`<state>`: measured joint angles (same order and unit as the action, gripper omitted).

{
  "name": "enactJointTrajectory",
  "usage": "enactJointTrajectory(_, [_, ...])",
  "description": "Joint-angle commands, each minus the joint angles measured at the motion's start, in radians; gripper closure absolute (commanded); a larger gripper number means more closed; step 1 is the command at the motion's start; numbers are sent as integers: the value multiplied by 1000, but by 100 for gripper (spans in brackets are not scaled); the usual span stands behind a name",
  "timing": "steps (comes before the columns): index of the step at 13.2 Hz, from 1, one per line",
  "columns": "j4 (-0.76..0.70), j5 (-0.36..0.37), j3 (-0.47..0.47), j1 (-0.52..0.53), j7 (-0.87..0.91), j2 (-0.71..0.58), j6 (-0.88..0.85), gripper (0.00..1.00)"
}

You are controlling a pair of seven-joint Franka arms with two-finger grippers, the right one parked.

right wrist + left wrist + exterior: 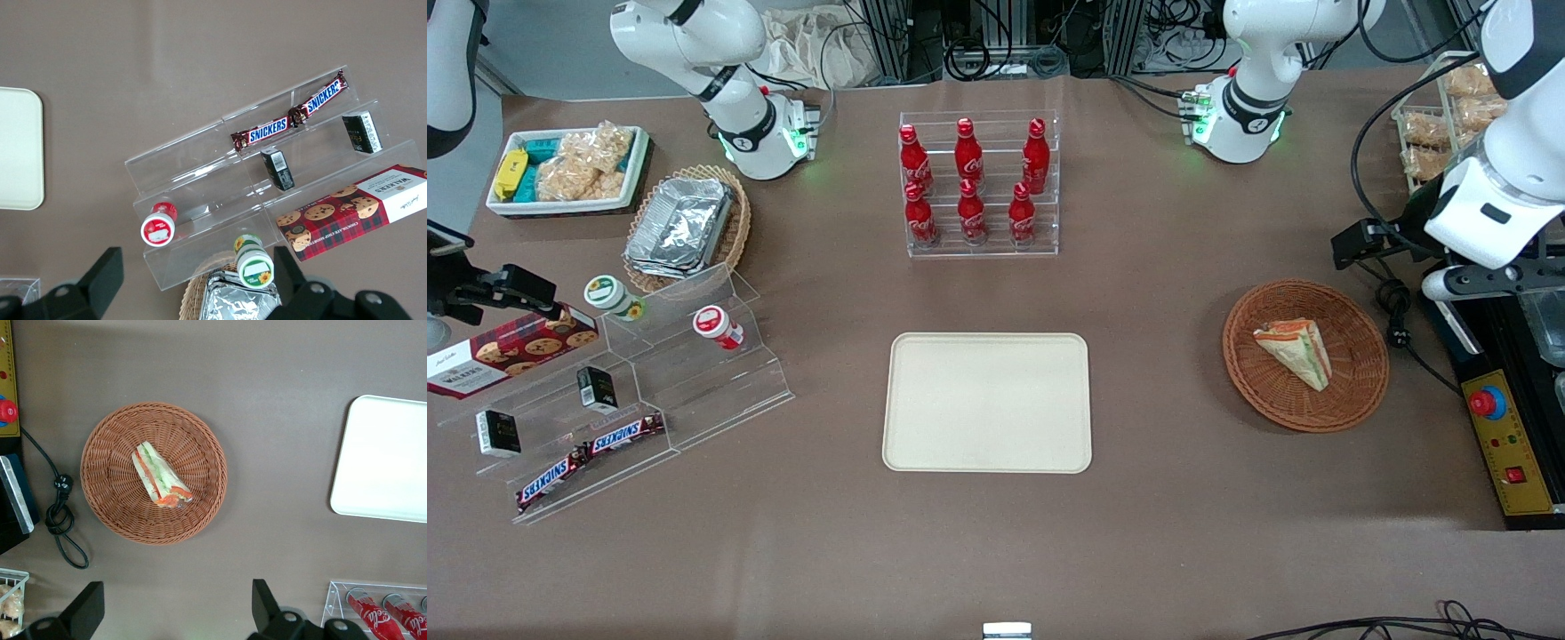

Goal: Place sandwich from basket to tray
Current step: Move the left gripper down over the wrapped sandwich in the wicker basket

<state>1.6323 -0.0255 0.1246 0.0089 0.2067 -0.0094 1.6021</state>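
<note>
Sandwich (162, 475) wrapped in clear film is lying on its side in the middle of the round reddish-brown basket (113, 510), showing orange-red and green filling between pale bread. Above it the gripper (179, 613) is hanging with its two dark fingers (87, 608) spread wide and holding nothing, well clear of the basket's rim and of the sandwich. In the front view the working arm's white wrist is reaching in over the working arm's end of the tabletop (1156, 533), and the basket (1360, 391) with the sandwich (1296, 351) is sitting on the brown surface beside a black box carrying a red stop button (1483, 403). A looped black cable (61, 520) is lying just beside the basket. The cream-beige tray (987, 402) is resting flat toward the middle of the tabletop, apart from the basket, and a clear rack of red cola bottles (971, 182) is standing farther from the front camera than the tray.
</note>
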Motion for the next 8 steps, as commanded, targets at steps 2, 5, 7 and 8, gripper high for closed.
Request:
enactJointTrajectory(2, [-37,-13,-14,-15,-7,14,-63,1])
enactJointTrajectory(5, [-17,2,-17,-12,37,45,-62,1])
enactJointTrajectory(7, [41,4,-20,-4,89,52,-27,1])
enactJointTrajectory(8, [93,6,-20,-3,112,48,39,1])
